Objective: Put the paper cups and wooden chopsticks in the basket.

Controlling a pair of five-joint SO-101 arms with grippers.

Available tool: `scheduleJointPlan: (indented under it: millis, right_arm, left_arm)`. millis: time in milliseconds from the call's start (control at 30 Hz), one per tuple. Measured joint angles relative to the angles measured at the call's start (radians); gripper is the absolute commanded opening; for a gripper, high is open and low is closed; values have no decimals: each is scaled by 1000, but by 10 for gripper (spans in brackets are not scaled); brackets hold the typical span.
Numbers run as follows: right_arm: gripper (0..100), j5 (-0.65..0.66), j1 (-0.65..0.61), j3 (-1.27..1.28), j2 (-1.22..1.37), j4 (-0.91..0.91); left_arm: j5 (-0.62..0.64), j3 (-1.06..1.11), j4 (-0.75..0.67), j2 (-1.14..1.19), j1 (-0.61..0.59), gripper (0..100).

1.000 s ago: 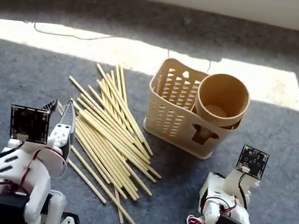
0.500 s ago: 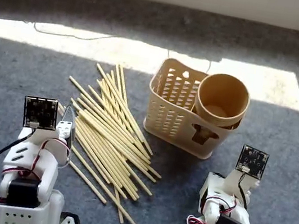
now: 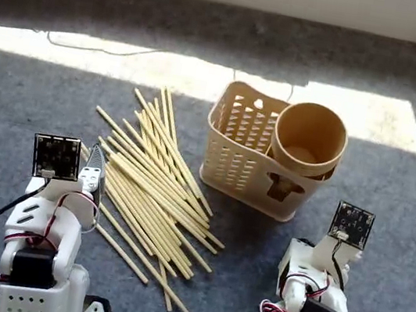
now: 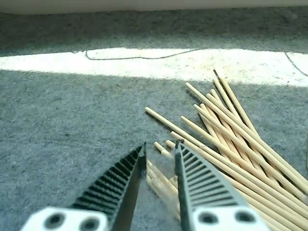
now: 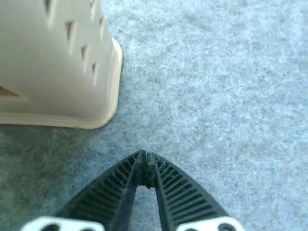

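Observation:
Several wooden chopsticks (image 3: 158, 184) lie in a loose pile on the grey carpet, left of the beige slotted basket (image 3: 243, 158). A brown paper cup (image 3: 309, 140) stands tilted in the basket's right end. My left gripper (image 4: 160, 147) hovers over the near left edge of the chopsticks (image 4: 231, 144), its jaws a narrow gap apart with nothing held. In the high view the left gripper (image 3: 94, 163) points at the pile. My right gripper (image 5: 145, 158) is shut and empty, low over bare carpet just in front of the basket (image 5: 53, 62).
A sunlit strip (image 3: 166, 70) with a thin cable (image 3: 91, 44) crosses the carpet behind the pile. The right arm (image 3: 319, 280) stands near the basket's front right corner. Open carpet lies to the far left and far right.
The left arm came down toward the pile and its jaws kept the same gap. It has kept still for the last half second. The right arm has not moved.

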Motion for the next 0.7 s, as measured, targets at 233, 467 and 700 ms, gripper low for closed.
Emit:
scheduleJointPlan:
  millis: [233, 467, 700]
  right_arm:
    - [19, 0, 0, 0, 0, -2]
    - [19, 0, 0, 0, 0, -2]
    - [19, 0, 0, 0, 0, -2]
  left_arm:
    - [0, -2, 18, 2, 0, 109]
    - [0, -49, 118, 2, 0, 146]
    - [0, -58, 121, 2, 0, 157]
